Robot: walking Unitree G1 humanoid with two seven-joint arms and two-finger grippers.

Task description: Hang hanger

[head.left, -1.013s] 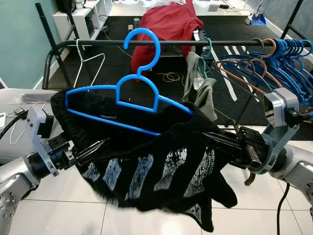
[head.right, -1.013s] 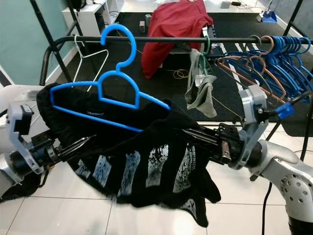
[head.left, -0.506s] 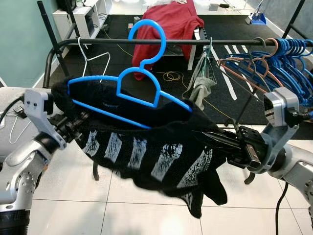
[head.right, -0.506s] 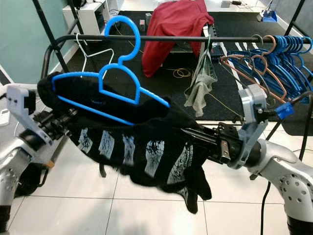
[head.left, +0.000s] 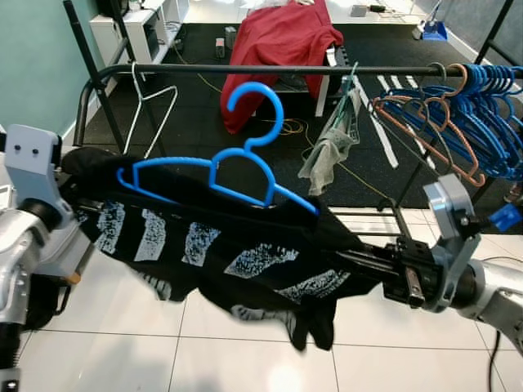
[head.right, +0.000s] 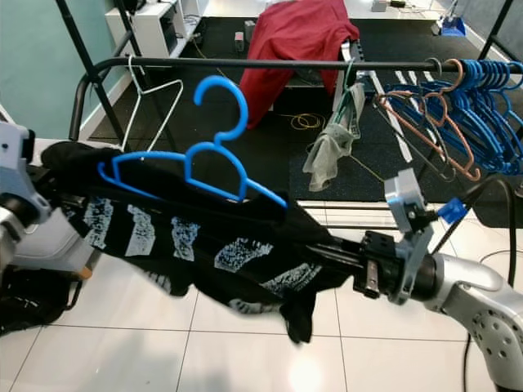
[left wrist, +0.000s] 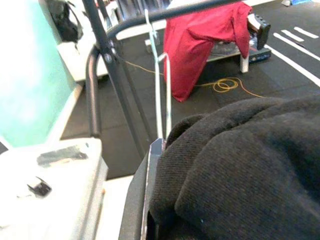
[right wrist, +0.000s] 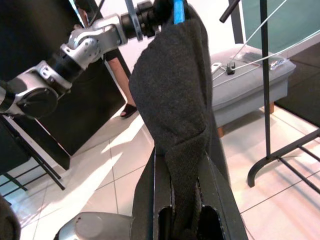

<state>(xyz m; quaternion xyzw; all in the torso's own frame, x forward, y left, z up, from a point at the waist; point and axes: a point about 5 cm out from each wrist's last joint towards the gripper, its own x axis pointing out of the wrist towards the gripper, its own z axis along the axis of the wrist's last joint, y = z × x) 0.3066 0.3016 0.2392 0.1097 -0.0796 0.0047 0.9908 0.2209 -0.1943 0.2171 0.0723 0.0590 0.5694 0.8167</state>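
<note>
A blue plastic hanger (head.left: pixel 245 159) sits inside the neck of a black shirt with white print (head.left: pixel 237 253). The hook stands free, below and in front of the black clothes rail (head.left: pixel 245 71). The shirt is stretched between my two arms. My left gripper (head.left: pixel 88 208) is buried in the shirt's left end and shut on it; in the left wrist view one finger (left wrist: pixel 150 185) shows beside the cloth. My right gripper (head.left: pixel 347 260) holds the shirt's right end, and in the right wrist view the cloth is clamped between its fingers (right wrist: pixel 160 200).
On the rail hang a white wire hanger (head.left: pixel 151 102), a grey-green cloth (head.left: pixel 331 147) and several blue hangers (head.left: pixel 482 114) bunched at the right. A red garment (head.left: pixel 278 37) lies behind. A grey bench (left wrist: pixel 45 190) stands at my left. A person's legs (right wrist: pixel 122 80) appear in the right wrist view.
My left arm has pulled back to the left, stretching the shirt flatter. The hanger has sunk and tilted, so its hook is now below the rail. The right arm has lowered slightly.
</note>
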